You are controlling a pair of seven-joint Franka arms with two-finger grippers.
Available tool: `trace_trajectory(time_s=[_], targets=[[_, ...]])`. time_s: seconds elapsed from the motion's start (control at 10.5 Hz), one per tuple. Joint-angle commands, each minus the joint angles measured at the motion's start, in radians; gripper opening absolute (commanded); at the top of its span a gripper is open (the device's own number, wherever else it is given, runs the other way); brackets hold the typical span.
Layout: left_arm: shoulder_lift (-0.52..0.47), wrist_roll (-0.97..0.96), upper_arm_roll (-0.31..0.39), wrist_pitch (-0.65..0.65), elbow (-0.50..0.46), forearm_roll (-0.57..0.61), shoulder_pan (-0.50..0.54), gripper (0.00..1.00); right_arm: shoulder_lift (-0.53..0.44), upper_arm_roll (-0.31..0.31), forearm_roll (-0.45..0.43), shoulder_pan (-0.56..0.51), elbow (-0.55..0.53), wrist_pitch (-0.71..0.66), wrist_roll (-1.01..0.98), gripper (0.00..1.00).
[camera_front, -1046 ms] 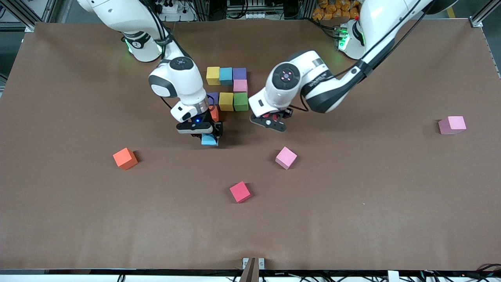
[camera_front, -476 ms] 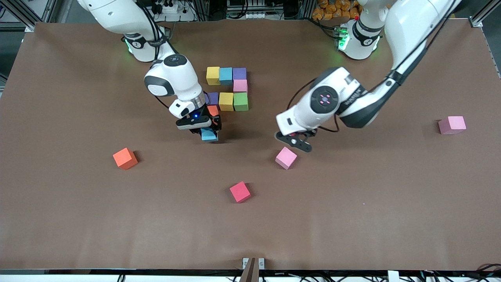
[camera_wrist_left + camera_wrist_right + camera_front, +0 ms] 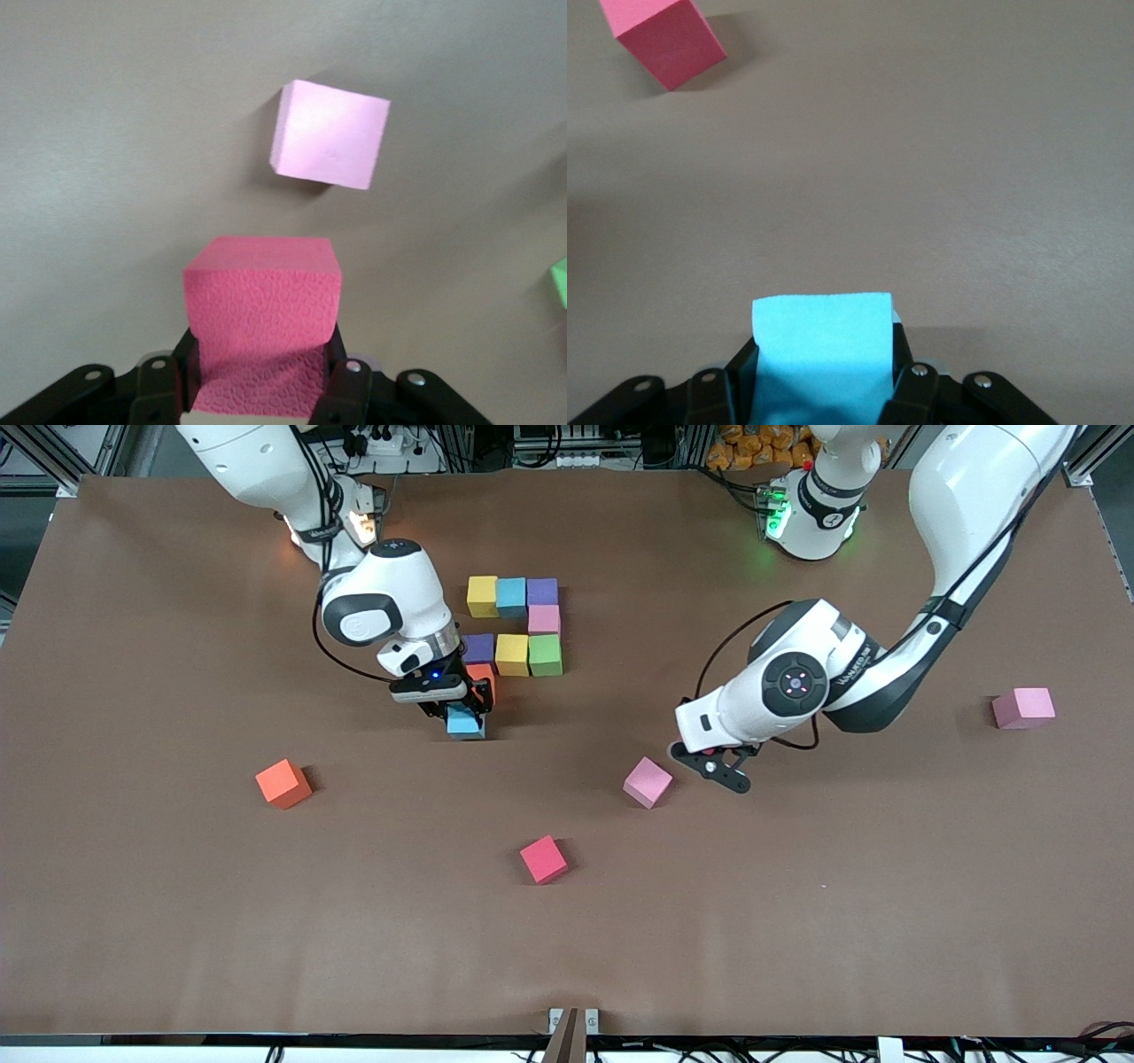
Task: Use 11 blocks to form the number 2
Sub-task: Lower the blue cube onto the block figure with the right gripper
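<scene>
My right gripper (image 3: 464, 713) grips a blue block (image 3: 465, 722) beside the partial 2 (image 3: 518, 624); left gripper (image 3: 722, 766) clamps a pink block (image 3: 262, 314). Lowering crooked could nudge the orange block (image 3: 483, 676).

The brown-covered table (image 3: 177, 921) carries a cluster of multicoloured foam cubes (image 3: 520, 624) plus loose orange (image 3: 283, 783), red (image 3: 543, 859) and two pink cubes (image 3: 648, 782) (image 3: 1024, 708).

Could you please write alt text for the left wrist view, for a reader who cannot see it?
The left claw is shut on a deep pink block, holding it above the brown table. A paler pink block lies on the table, apart from it, and a sliver of a green block shows at the frame's edge.
</scene>
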Motion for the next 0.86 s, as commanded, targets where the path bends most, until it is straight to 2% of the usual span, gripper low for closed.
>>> trace_trajectory(time_s=[0.0, 0.57, 0.76], targets=[[0.005, 0.02, 0.02, -0.009, -0.001, 0.043, -0.006, 0.0, -0.007, 0.022, -0.057, -0.03, -0.005, 0.013, 0.093, 0.0], [0.001, 0.071, 0.044, -0.01, 0.0, 0.054, -0.003, 0.0, 0.0, 0.024, -0.043, -0.03, 0.024, 0.014, 0.13, 0.0], [0.002, 0.064, 0.044, -0.01, 0.002, 0.053, -0.016, 0.0, 0.002, 0.024, -0.014, -0.029, 0.04, 0.013, 0.13, 0.0]])
